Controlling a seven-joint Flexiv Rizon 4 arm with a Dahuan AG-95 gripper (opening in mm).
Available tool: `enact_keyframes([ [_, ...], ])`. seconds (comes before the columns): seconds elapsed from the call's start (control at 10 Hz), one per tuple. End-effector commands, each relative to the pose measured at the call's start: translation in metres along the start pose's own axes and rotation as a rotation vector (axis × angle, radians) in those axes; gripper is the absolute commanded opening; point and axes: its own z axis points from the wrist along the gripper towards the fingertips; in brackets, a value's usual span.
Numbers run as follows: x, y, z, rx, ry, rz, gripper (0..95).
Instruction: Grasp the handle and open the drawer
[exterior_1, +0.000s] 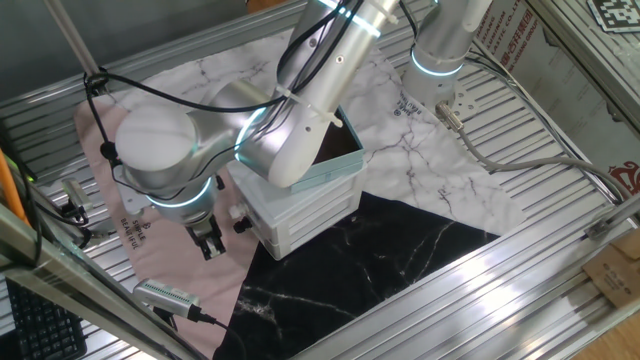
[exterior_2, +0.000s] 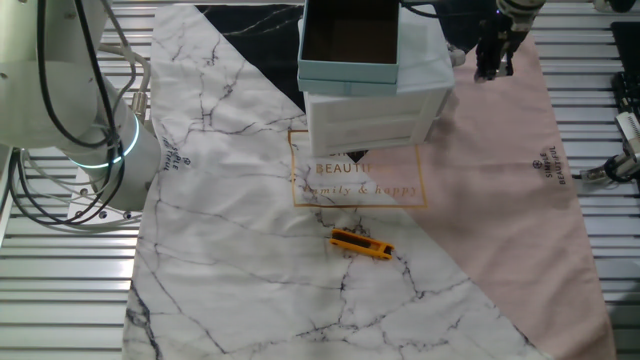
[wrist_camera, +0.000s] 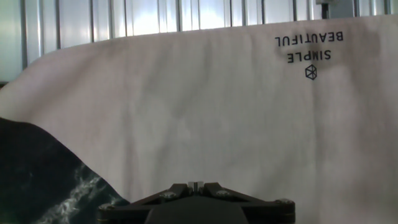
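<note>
**Handle** (exterior_1: 241, 227): small round black knob on the left-facing front of the lowest white plastic drawer (exterior_1: 262, 238). It sits just below a pale whitish knob (exterior_1: 236, 211) and is partly hidden in the other fixed view. The drawer appears pushed in, level with the fronts above it.

**Items, near to far (one fixed view):**

- Grey ribbed camera with cable (exterior_1: 163, 294), mounted near left above the ribbed metal worktop (exterior_1: 520, 300).
- Black marble-patterned cloth (exterior_1: 350, 275), spread in front of the cabinet.
- Pale pink cloth (exterior_1: 135, 235), left of the cabinet. In the hand view (wrist_camera: 205, 112) it carries the print "SIMPLE BEAUTIFUL", seen upside down.
- Black two-finger gripper (exterior_1: 208, 243), pointing down over the pink cloth. It is just left of the handle and apart from it, touching neither knob. The fingers are together; nothing is clamped between them. The hand view shows the tips at the bottom centre. In the other fixed view the gripper (exterior_2: 492, 62) hangs right of the cabinet.
- Small white plastic cabinet (exterior_1: 305, 215), standing where the cloths meet.
- Teal open box with brown inside (exterior_1: 338, 150), resting on the cabinet top.
- White marble-patterned cloth (exterior_1: 420, 150), behind and right of the cabinet.
- Yellow and black hand tool (exterior_2: 361, 244), lying on the white cloth, well apart from the cabinet; other fixed view only.
</note>
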Motion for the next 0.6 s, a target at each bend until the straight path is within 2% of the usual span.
enact_keyframes([
  [0.1, 0.0008, 0.0001, 0.0001, -0.001, 0.012, -0.002, 0.0],
  [0.6, 0.0052, -0.0008, 0.0049, 0.000, 0.022, -0.007, 0.0],
])
